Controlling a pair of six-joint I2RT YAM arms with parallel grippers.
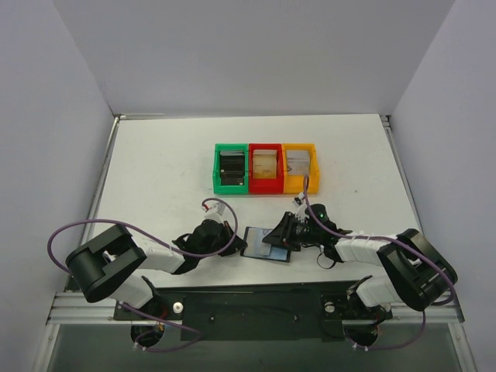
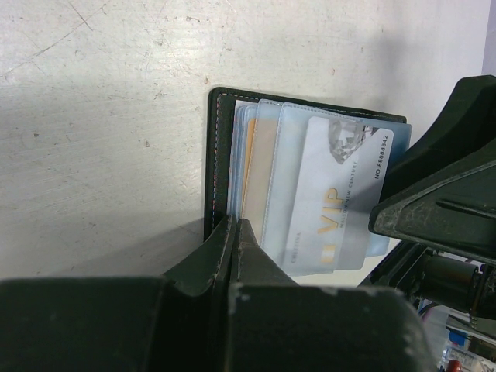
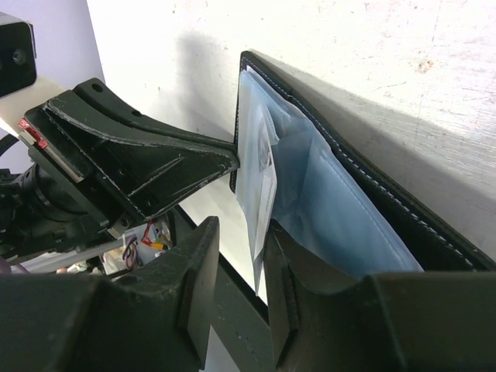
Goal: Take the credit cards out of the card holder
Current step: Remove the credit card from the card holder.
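Card holder (image 2: 219,155) edge pinched by left claw (image 2: 235,225).

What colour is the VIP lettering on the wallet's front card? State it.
Gold, on the pale grey-blue plastic card; clearest in the left wrist view.

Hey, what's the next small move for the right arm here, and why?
Probably close the right gripper on the credit card. Its edge sits between the open fingers, not yet clamped. The left gripper is pinched shut on the card holder at its edge, which should anchor the holder for a pull.
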